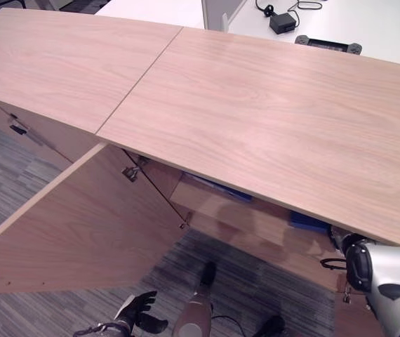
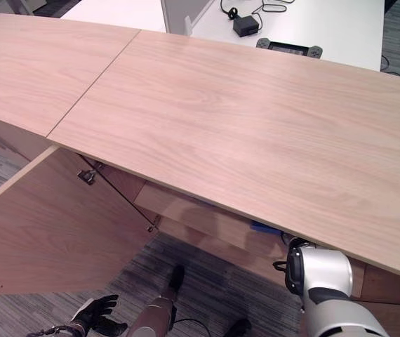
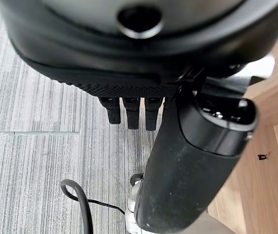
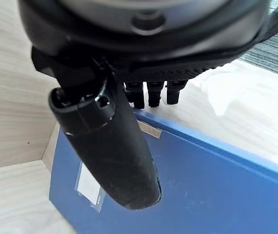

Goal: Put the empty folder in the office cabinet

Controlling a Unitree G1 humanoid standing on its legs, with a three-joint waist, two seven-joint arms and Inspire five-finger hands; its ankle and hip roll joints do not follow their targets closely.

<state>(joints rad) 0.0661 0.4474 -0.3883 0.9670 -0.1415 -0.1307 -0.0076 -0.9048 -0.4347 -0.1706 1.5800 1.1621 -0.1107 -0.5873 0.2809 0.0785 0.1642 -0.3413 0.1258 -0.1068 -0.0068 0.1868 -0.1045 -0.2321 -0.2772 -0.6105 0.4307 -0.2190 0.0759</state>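
Note:
A blue folder [image 4: 217, 195] with a white label lies on a shelf inside the wooden office cabinet [image 1: 256, 119]. From above, just a strip of the blue folder [image 1: 305, 222] peeks out under the cabinet top. My right arm reaches in below that top. In the right wrist view my right hand [image 4: 148, 95] hovers just over the folder, fingers straight and thumb sticking out, grasping nothing. My left hand [image 1: 140, 312] hangs low above the carpet beside the open cabinet door [image 1: 81, 225], fingers relaxed and empty.
The open door swings out to the left over the grey carpet [image 1: 17, 168]. Behind the cabinet stands a white desk [image 1: 368, 28] with a black adapter [image 1: 282, 22] and a grey handheld device [image 1: 326, 44].

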